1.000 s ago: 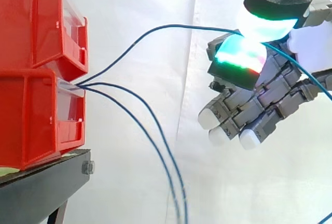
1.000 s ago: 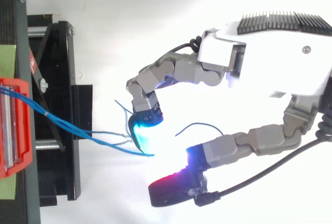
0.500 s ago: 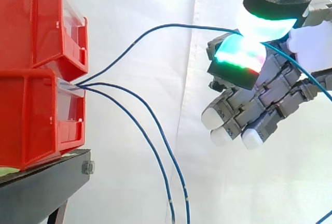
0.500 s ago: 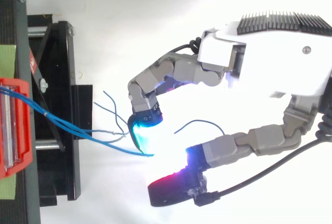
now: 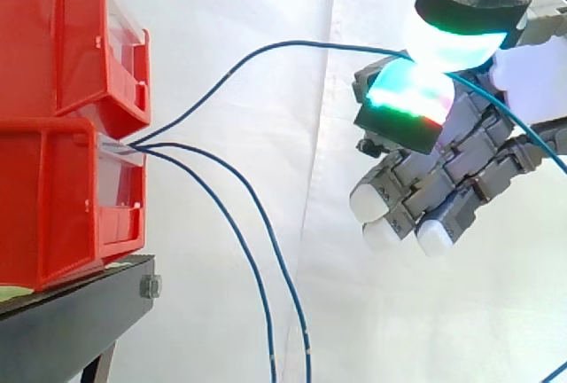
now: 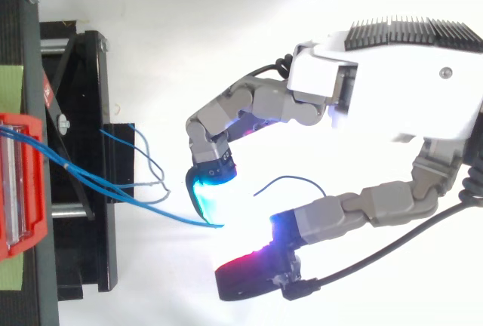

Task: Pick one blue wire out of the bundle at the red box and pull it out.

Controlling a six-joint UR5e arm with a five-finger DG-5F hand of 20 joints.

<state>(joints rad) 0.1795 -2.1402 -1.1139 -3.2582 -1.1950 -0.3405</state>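
Wire in the grip: one blue wire (image 5: 292, 43) is rising from the front of the lower red bin (image 5: 53, 197), arching high across the open gap and running right into the hand (image 5: 469, 148).
Wire's far end: past the pads it is slanting down toward the right edge of the side view.
Hand: it is pinching the blue wire between the thumb's white-green pad (image 5: 456, 42) above and a green-and-red glowing fingertip (image 5: 416, 95) below; the remaining fingers are curling under with their white tips pointing left and down.
Hand from above: the palm (image 6: 407, 92) is sitting right of the stand, and the blue wire is reaching the cyan-glowing pad.
Other two blue wires (image 5: 306, 339): they are leaving the same spot at the lower red bin's front, drooping and running off the bottom of the side view, well apart from the hand.
Bins: the upper red bin (image 5: 53, 37) is sitting stacked on the lower one, both resting on the black stand (image 5: 71, 316).
Backdrop: a white curtain (image 5: 230, 11) is hanging behind everything.
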